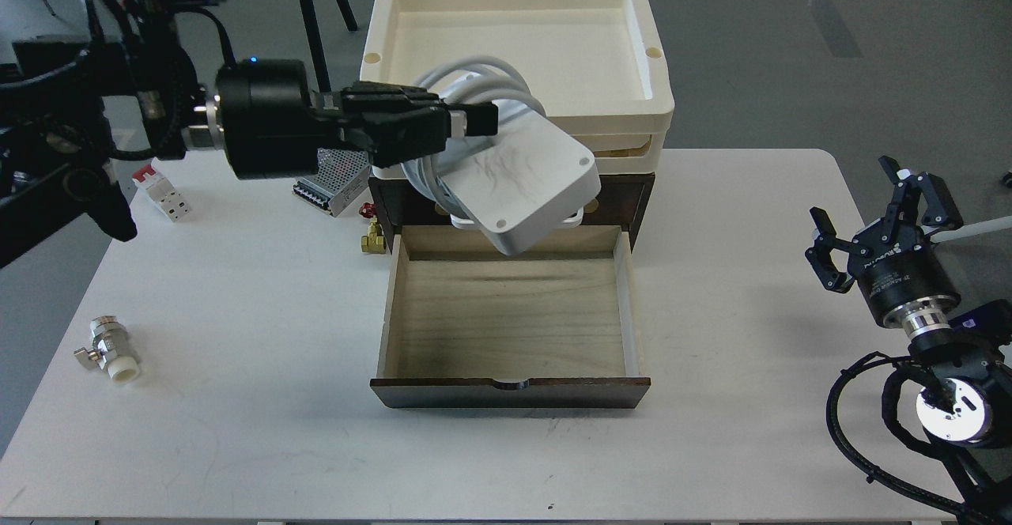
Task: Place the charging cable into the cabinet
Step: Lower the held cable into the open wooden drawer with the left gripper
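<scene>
My left gripper (474,120) is shut on the charging cable (526,185), a flat white block with a thick white cord coiled at it. It hangs tilted in the air over the back of the open pale wood drawer (510,311). The cabinet (632,193) is a dark brown box in the middle of the table with cream trays (514,50) on top. Its white handle is mostly hidden behind the cable block. My right gripper (870,217) is open and empty above the table's right edge.
A silver perforated metal box (332,185) and a small brass valve (373,236) lie left of the cabinet. A white-and-red block (162,193) lies at the far left. A metal valve (107,347) lies near the left front edge.
</scene>
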`<action>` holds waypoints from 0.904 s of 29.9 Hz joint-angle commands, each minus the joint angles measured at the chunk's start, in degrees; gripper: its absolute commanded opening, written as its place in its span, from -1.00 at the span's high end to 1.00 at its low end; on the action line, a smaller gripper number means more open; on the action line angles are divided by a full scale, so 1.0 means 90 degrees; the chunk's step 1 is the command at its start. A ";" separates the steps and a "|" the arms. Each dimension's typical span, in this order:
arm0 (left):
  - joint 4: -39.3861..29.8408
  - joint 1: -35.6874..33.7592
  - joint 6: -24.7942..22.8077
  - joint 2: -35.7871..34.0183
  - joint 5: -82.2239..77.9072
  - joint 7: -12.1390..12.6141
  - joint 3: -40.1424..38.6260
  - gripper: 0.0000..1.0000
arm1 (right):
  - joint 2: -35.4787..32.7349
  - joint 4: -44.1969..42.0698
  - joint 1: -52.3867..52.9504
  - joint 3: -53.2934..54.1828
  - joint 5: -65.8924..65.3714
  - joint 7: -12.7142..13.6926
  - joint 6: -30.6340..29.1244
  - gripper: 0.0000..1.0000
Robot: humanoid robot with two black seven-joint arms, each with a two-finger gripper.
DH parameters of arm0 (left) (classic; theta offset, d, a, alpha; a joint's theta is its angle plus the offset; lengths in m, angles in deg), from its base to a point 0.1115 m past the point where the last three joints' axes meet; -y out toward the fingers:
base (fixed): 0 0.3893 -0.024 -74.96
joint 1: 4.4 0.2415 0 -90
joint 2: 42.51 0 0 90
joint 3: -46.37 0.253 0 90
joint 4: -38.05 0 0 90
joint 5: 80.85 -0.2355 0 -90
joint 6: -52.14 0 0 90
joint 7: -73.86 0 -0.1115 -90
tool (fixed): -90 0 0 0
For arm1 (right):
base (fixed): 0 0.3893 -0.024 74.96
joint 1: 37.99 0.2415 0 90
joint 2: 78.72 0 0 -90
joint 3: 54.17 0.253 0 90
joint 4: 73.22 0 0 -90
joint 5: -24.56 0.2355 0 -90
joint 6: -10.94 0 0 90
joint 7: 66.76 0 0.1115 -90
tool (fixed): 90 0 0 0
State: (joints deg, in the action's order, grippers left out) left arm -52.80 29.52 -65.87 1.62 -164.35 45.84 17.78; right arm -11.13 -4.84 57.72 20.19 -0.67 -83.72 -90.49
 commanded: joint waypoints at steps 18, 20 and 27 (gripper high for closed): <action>0.2388 0.1162 0.0191 0.1903 -0.1337 0.0002 0.0998 0.90 | 0.0000 0.0000 -0.0001 0.0000 0.0000 0.0000 -0.0009 -0.99; 0.2671 0.1162 0.0445 0.2098 -0.1386 0.0002 0.1193 0.90 | 0.0000 0.0000 -0.0001 0.0000 0.0000 0.0000 0.0000 -0.99; 0.3287 0.1153 0.0612 0.2548 -0.1357 0.0002 0.1282 0.86 | 0.0000 0.0000 -0.0010 0.0000 0.0000 0.0000 0.0000 -0.99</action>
State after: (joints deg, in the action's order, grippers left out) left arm -25.45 39.98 -60.49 22.99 -176.75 45.87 29.32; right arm -11.13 -4.84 57.69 20.19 -0.67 -83.72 -90.54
